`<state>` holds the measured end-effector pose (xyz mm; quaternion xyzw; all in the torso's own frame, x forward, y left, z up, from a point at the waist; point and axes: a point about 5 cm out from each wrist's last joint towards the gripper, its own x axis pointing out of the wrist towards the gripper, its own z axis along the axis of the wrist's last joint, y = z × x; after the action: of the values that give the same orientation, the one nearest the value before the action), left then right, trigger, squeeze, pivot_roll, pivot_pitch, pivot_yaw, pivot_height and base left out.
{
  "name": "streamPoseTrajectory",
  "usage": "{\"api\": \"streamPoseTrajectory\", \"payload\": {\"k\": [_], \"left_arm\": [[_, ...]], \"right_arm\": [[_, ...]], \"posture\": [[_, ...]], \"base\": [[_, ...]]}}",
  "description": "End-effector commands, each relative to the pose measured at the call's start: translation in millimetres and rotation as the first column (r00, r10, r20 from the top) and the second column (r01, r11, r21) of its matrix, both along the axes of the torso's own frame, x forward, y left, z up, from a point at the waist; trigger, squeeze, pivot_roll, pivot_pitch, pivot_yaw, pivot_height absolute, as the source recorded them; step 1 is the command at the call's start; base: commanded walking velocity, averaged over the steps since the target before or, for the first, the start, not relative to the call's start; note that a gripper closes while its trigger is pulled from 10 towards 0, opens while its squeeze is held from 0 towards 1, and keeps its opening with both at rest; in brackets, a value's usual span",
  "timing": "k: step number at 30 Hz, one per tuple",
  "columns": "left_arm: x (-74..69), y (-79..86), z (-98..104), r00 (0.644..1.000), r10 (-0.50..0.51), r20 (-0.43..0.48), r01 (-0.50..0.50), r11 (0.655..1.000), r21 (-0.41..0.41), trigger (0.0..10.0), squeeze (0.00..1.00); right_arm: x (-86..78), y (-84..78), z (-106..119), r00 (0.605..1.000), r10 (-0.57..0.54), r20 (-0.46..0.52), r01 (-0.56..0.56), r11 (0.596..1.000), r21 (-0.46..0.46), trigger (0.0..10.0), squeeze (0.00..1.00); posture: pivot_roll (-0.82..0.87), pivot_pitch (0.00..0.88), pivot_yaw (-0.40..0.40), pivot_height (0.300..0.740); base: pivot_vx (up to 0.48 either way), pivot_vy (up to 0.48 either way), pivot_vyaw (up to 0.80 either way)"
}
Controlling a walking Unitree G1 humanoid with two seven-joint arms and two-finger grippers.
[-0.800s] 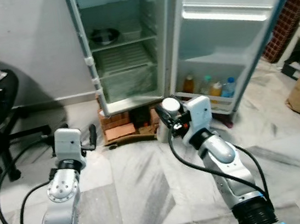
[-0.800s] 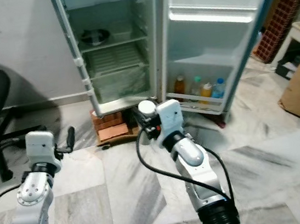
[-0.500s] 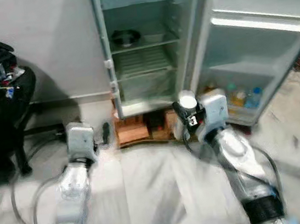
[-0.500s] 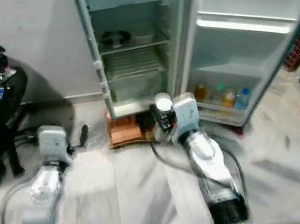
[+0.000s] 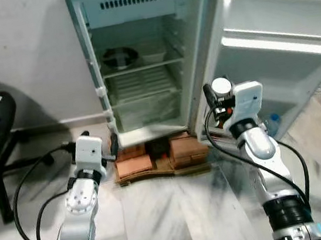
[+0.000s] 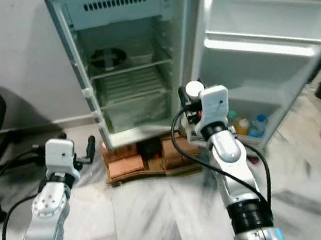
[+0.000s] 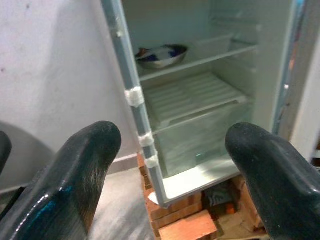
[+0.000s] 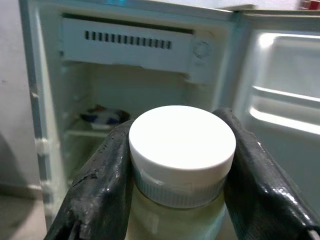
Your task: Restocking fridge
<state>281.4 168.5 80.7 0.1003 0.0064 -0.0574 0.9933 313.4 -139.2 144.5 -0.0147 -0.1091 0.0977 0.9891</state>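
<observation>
Raised since earlier, right hand (image 8: 175, 200) clamps white-capped clear jar (image 8: 182, 150) before open white fridge (image 5: 140, 57), unstocked; left hand (image 7: 170, 165) apart.

Bowl (image 5: 119, 56) on fridge (image 5: 142, 69) shelf, bricks (image 5: 153, 156) beneath.
</observation>
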Motion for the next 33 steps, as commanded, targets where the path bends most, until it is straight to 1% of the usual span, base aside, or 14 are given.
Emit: {"api": "streamPoseTrajectory", "payload": {"k": [1,4,5,6,9,14,17,22,24,26,29,33], "left_arm": [[-1.6,2.3,-3.0,1.0,-0.002,-0.026,0.002,1.0,0.001,10.0,0.0],[-2.1,0.5,-3.6,1.0,-0.008,-0.03,0.009,1.0,0.005,10.0,0.0],[-2.6,-1.4,-3.8,0.999,-0.018,-0.03,0.018,1.0,-0.005,10.0,0.0],[-2.6,-1.4,-3.8,0.999,-0.018,-0.03,0.018,1.0,-0.005,10.0,0.0],[-2.5,-3.5,1.8,0.999,-0.032,0.01,0.032,0.999,0.015,10.0,0.0],[-1.4,-2.3,2.0,1.0,-0.026,0.004,0.026,0.999,0.019,10.0,0.0],[-1.0,-1.9,1.5,1.0,-0.023,0.003,0.023,0.999,0.026,10.0,0.0],[-1.7,-2.7,-0.1,1.0,-0.02,-0.004,0.02,1.0,0.023,10.0,0.0],[-1.8,-2.6,-0.4,1.0,-0.019,-0.004,0.019,0.999,0.034,10.0,0.0],[-1.9,-3.3,0.1,1.0,-0.029,0.007,0.029,0.999,0.021,10.0,0.0],[-1.8,-3.0,-0.1,1.0,-0.03,0.004,0.03,0.999,0.025,10.0,0.0],[-1.3,-3.1,-0.6,1.0,-0.028,0.0,0.028,1.0,0.006,10.0,0.0]], "right_arm": [[1.1,9.4,1.5,1.0,0.027,-0.001,-0.027,1.0,0.01,10.0,0.0],[1.1,10.6,1.3,1.0,0.03,0.003,-0.03,1.0,0.001,10.0,0.0],[0.2,14.2,1.9,0.999,0.047,0.016,-0.047,0.999,-0.003,10.0,0.0],[0.2,14.2,1.9,0.999,0.047,0.016,-0.047,0.999,-0.003,10.0,0.0],[-0.4,19.1,1.7,0.998,0.065,0.021,-0.065,0.998,0.0,10.0,0.0],[-1.8,25.4,1.3,0.995,0.1,0.022,-0.099,0.995,-0.004,10.0,0.0],[-3.1,30.8,0.9,0.989,0.146,0.018,-0.146,0.989,0.002,10.0,0.0],[-5.8,37.0,-0.9,0.98,0.2,0.008,-0.2,0.98,0.005,10.0,0.0],[-7.0,38.8,-1.1,0.977,0.213,0.009,-0.213,0.977,0.005,10.0,0.0],[-7.9,41.0,0.8,0.973,0.229,0.017,-0.229,0.973,0.011,10.0,0.0],[-8.5,42.8,2.7,0.969,0.244,0.028,-0.244,0.97,-0.002,10.0,0.0],[-8.1,42.7,4.0,0.969,0.245,0.029,-0.245,0.969,0.008,10.0,0.0]], "posture": [[0.1,0.057,-0.048,0.74],[0.1,0.057,-0.048,0.74],[0.1,0.057,-0.049,0.74],[0.1,0.057,-0.049,0.74],[0.1,0.056,-0.051,0.74],[0.1,0.057,-0.052,0.74],[0.1,0.057,-0.052,0.74],[0.1,0.056,-0.052,0.74],[0.1,0.055,-0.053,0.74],[0.1,0.055,-0.053,0.74],[0.1,0.053,-0.052,0.74],[0.1,0.052,-0.052,0.74]], "base": [[0.262,-0.398,0.0],[0.172,-0.406,0.0],[0.0,-0.439,0.0],[0.0,-0.439,0.0],[0.0,-0.445,0.0],[0.0,-0.453,0.0],[0.0,-0.454,0.0],[0.0,-0.454,0.0],[0.0,-0.454,0.0],[0.0,-0.442,0.0],[0.477,0.0,0.0],[0.48,0.0,0.0]]}}
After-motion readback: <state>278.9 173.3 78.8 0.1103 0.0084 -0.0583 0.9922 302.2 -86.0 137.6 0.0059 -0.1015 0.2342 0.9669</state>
